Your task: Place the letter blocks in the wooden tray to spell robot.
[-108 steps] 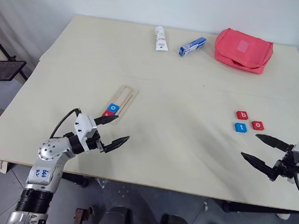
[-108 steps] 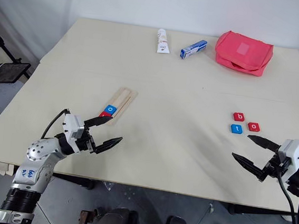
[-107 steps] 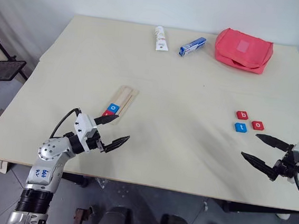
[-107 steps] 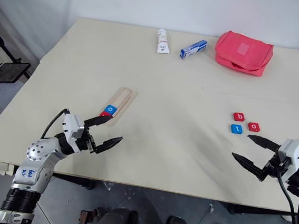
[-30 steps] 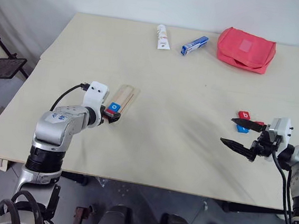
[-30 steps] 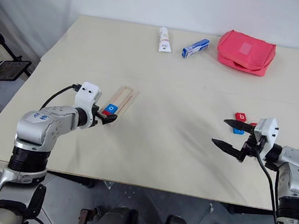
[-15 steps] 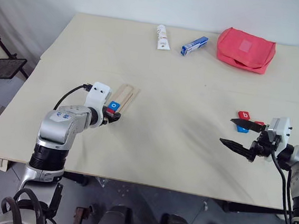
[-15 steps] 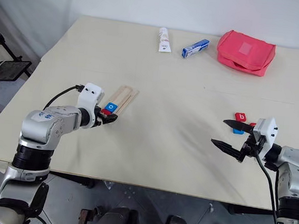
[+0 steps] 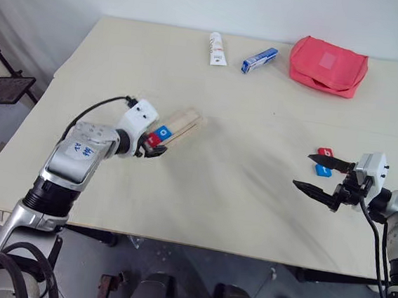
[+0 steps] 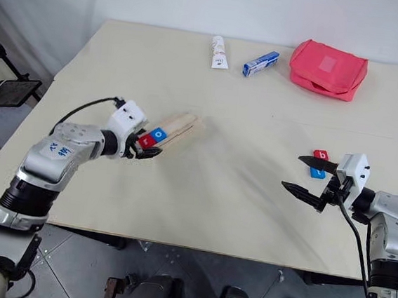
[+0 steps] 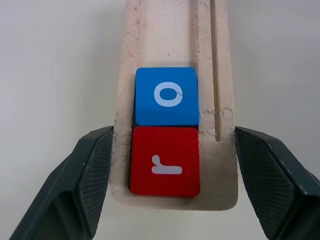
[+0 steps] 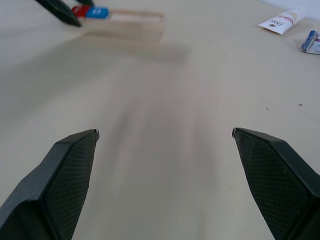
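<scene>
head views, tray: the long pale-wood tray (image 9: 174, 127) sits at the left of the cream table (image 9: 249, 217), its long axis slanting from the near left up to the far right; its near-left end is clamped across its width by the left gripper (image 9: 151, 146), and it looks tilted, though I cannot tell whether it is clear of the table
head views, loose tiles: a red square tile (image 9: 323, 152) and a blue square tile (image 9: 324, 170) lie at the right of the table, just beyond the right gripper (image 9: 318, 174), whose two black fingers are spread wide with nothing between them; a third tile may be hidden behind that gripper
head views, key relation: the loose tiles lie well apart from the tray, to its right; the right arm is much the nearer to them
left wrist view: left gripper's fingers (image 11: 87, 175) press on the two outer walls at the tray's closed end; the red r tile (image 11: 165, 168) sits at that end and the blue o tile (image 11: 167, 96) touches it on the far side; the channel beyond is bare
right wrist view: right gripper's fingers (image 12: 62, 170) stand far apart over bare table, pointing towards the distant tray (image 12: 131, 23)
judgement: three places are still to fill, so tray and tiles must be brought together
</scene>
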Tool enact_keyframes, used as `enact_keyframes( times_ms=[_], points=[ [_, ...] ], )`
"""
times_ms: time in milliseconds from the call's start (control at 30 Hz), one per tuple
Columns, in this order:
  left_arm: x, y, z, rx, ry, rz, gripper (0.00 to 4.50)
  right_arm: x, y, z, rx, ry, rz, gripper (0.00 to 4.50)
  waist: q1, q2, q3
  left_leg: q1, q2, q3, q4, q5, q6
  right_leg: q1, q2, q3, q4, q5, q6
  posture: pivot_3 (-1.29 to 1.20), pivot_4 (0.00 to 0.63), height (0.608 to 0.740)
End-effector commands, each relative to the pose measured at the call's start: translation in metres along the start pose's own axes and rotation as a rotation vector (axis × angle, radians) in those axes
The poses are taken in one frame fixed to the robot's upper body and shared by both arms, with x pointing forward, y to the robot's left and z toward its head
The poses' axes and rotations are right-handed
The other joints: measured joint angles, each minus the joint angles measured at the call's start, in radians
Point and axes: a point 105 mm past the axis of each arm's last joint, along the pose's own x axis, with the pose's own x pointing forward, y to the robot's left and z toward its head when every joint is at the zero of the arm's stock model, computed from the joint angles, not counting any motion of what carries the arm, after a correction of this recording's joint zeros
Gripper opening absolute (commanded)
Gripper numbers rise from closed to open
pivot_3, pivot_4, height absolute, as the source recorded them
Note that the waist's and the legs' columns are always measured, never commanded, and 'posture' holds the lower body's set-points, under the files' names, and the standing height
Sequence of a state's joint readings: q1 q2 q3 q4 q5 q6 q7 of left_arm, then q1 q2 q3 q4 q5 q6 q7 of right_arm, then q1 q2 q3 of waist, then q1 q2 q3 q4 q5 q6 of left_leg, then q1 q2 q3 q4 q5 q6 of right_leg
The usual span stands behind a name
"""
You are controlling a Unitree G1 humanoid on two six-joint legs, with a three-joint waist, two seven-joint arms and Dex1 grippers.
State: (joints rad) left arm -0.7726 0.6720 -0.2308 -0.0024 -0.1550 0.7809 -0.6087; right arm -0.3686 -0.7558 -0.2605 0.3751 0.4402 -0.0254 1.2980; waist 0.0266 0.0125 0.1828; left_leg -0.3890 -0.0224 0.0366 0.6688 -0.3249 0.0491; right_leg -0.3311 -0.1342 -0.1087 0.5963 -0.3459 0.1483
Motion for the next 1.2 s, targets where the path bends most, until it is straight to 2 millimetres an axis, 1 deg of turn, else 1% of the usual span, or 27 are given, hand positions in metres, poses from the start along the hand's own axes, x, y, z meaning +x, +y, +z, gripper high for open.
enact_keyframes(
  times_ms=[33, 100, 200, 300, 400, 433, 467, 500, 567, 633, 800, 1033, 1167, 1200],
  points=[
    [0.004, -0.009, 0.025, 0.148, -0.077, -0.096, 3.40, -0.002, -0.004, 0.008, -0.041, -0.024, -0.017, 4.50, -0.001, 0.000, 0.000, 0.000, 0.000, 0.000, 0.000, 0.000, 0.000, 0.000, 0.000, 0.000, 0.000, 0.000, 0.000, 0.00, 0.150, 0.740],
    [0.012, -0.021, 0.035, 0.196, -0.094, -0.182, 3.40, -0.004, -0.002, 0.009, -0.048, -0.035, -0.021, 4.50, -0.002, 0.000, 0.000, 0.000, 0.000, 0.001, 0.000, 0.000, 0.000, 0.000, 0.000, 0.000, 0.000, 0.000, 0.000, 0.00, 0.150, 0.740],
    [0.028, -0.050, 0.047, 0.247, -0.104, -0.330, 3.40, -0.011, 0.000, 0.011, -0.057, -0.047, -0.033, 4.50, 0.003, 0.000, 0.000, -0.001, 0.000, 0.000, 0.001, 0.000, 0.000, -0.001, 0.000, -0.001, 0.001, 0.000, 0.000, 0.00, 0.150, 0.740],
    [0.038, -0.069, 0.052, 0.257, -0.107, -0.412, 3.40, -0.021, 0.003, 0.011, -0.061, -0.038, -0.039, 4.50, 0.002, 0.000, 0.000, -0.003, -0.001, 0.000, 0.002, 0.000, 0.001, -0.004, -0.001, -0.001, 0.004, 0.000, 0.000, 0.00, 0.150, 0.740],
    [0.050, -0.093, 0.057, 0.280, -0.104, -0.489, 3.40, -0.038, 0.012, 0.007, -0.064, -0.003, -0.016, 4.50, 0.001, 0.000, 0.000, -0.006, -0.001, 0.001, 0.003, 0.000, 0.001, -0.011, -0.002, -0.001, 0.012, 0.000, 0.000, 0.00, 0.150, 0.740],
    [0.054, -0.102, 0.057, 0.285, -0.101, -0.515, 3.40, -0.046, 0.017, 0.005, -0.062, 0.012, -0.003, 4.50, 0.002, 0.000, 0.000, -0.006, -0.001, 0.001, 0.004, 0.000, 0.001, -0.012, -0.002, -0.001, 0.013, 0.000, 0.000, 0.00, 0.150, 0.740],
    [0.057, -0.110, 0.057, 0.292, -0.094, -0.537, 3.40, -0.052, 0.019, 0.004, -0.111, 0.035, -0.016, 4.50, 0.005, 0.000, 0.000, -0.007, -0.001, 0.001, 0.004, 0.000, 0.001, -0.012, -0.002, -0.002, 0.014, 0.000, 0.000, 0.00, 0.150, 0.740],
    [0.059, -0.115, 0.057, 0.299, -0.089, -0.552, 3.40, -0.058, 0.022, 0.002, -0.099, 0.052, -0.016, 4.50, 0.004, -0.001, 0.000, -0.007, -0.001, 0.000, 0.006, 0.000, 0.001, -0.011, -0.002, -0.002, 0.014, 0.000, 0.000, 0.00, 0.150, 0.740],
    [0.061, -0.123, 0.057, 0.303, -0.082, -0.575, 3.40, -0.065, 0.027, 0.001, -0.087, 0.060, -0.006, 4.50, 0.003, -0.001, 0.001, -0.008, -0.001, 0.001, 0.008, -0.001, 0.002, -0.011, -0.002, -0.002, 0.013, 0.000, 0.000, 0.00, 0.150, 0.740],
    [0.065, -0.132, 0.057, 0.329, -0.072, -0.588, 3.40, -0.073, 0.028, 0.000, -0.081, 0.070, -0.028, 4.50, -0.002, -0.001, 0.001, -0.010, 0.000, 0.002, 0.010, -0.001, 0.002, -0.011, -0.002, -0.002, 0.013, 0.000, 0.000, 0.00, 0.150, 0.740],
    [0.069, -0.147, 0.057, 0.381, -0.069, -0.606, 3.40, -0.081, 0.031, -0.001, -0.079, 0.071, -0.092, 4.50, 0.000, -0.001, 0.001, -0.010, 0.001, 0.003, 0.013, -0.001, 0.003, -0.011, -0.002, 0.000, 0.013, 0.000, 0.000, 0.00, 0.150, 0.740],
    [0.071, -0.158, 0.059, 0.373, -0.073, -0.628, 3.40, -0.084, 0.039, -0.005, -0.062, 0.076, -0.128, 4.50, 0.005, -0.001, 0.001, -0.010, 0.000, 0.002, 0.014, -0.001, 0.003, -0.011, -0.002, 0.000, 0.013, 0.000, 0.000, 0.00, 0.150, 0.740],
    [0.071, -0.161, 0.060, 0.371, -0.076, -0.634, 3.40, -0.084, 0.040, -0.005, -0.059, 0.075, -0.136, 4.50, 0.003, -0.001, 0.001, -0.010, 0.000, 0.002, 0.014, 0.000, 0.003, -0.011, -0.002, 0.000, 0.013, 0.000, 0.000, 0.00, 0.150, 0.740],
    [0.070, -0.162, 0.060, 0.372, -0.078, -0.640, 3.75, -0.083, 0.040, -0.006, -0.059, 0.076, -0.138, 4.50, 0.003, -0.001, 0.001, -0.010, 0.000, 0.002, 0.014, 0.000, 0.003, -0.011, -0.002, 0.000, 0.013, 0.000, 0.000, 0.00, 0.150, 0.740]
  ],
)
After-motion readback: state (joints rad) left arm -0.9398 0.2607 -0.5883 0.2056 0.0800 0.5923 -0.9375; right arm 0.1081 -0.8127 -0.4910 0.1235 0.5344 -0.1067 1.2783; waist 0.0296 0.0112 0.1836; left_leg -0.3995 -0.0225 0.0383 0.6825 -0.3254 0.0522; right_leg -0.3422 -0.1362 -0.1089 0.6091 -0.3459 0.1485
